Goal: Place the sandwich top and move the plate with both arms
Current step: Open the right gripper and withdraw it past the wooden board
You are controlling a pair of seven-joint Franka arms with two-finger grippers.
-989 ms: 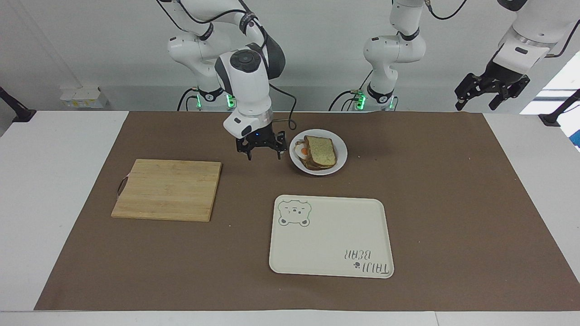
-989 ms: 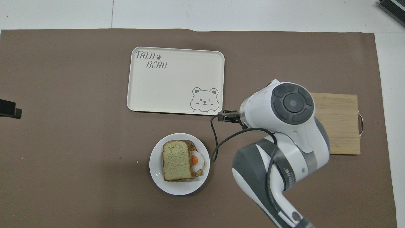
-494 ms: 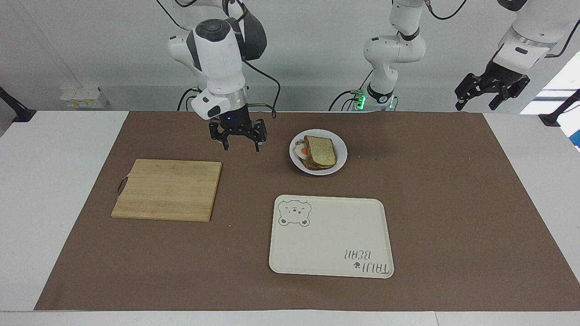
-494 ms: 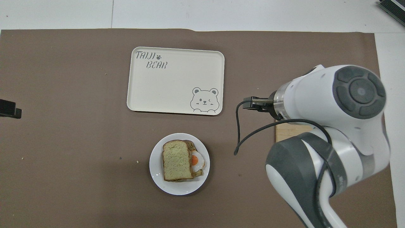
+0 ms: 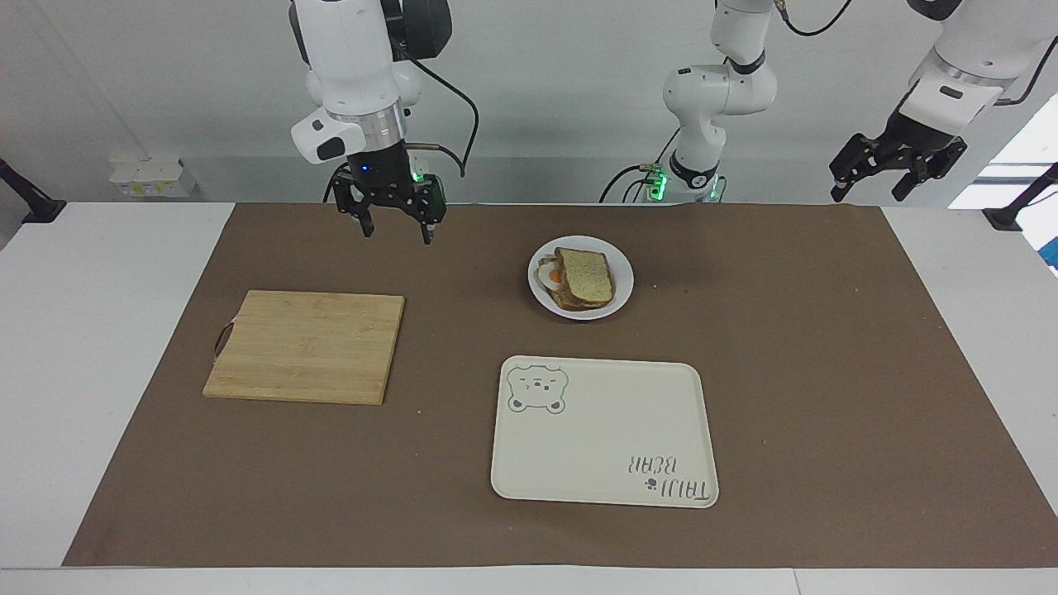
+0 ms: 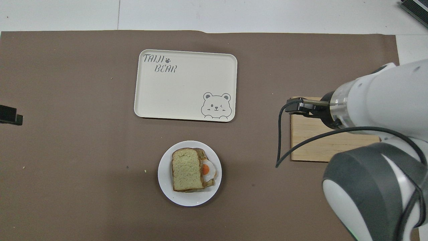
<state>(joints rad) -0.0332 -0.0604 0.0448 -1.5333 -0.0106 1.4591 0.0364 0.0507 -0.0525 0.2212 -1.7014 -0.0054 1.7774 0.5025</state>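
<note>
The sandwich top (image 5: 587,274) lies flat on the egg-bearing slice, on the plate (image 5: 621,279); the egg peeks out at one side. In the overhead view the sandwich top (image 6: 186,169) covers most of the stack on the plate (image 6: 164,180). My right gripper (image 5: 397,230) is open and empty, raised over the mat's edge by the robots, well apart from the plate. In the overhead view it pokes out from its own arm. My left gripper (image 5: 869,188) is open and empty and waits high past the left arm's end of the mat.
A cream tray with a bear drawing (image 5: 603,430) lies farther from the robots than the plate. A wooden cutting board (image 5: 306,345) lies toward the right arm's end. The right arm's bulk covers part of the board (image 6: 311,147) in the overhead view.
My right gripper has risen and drawn back from beside the plate toward the right arm's end and the robots. The sandwich, plate and left arm have not moved.
</note>
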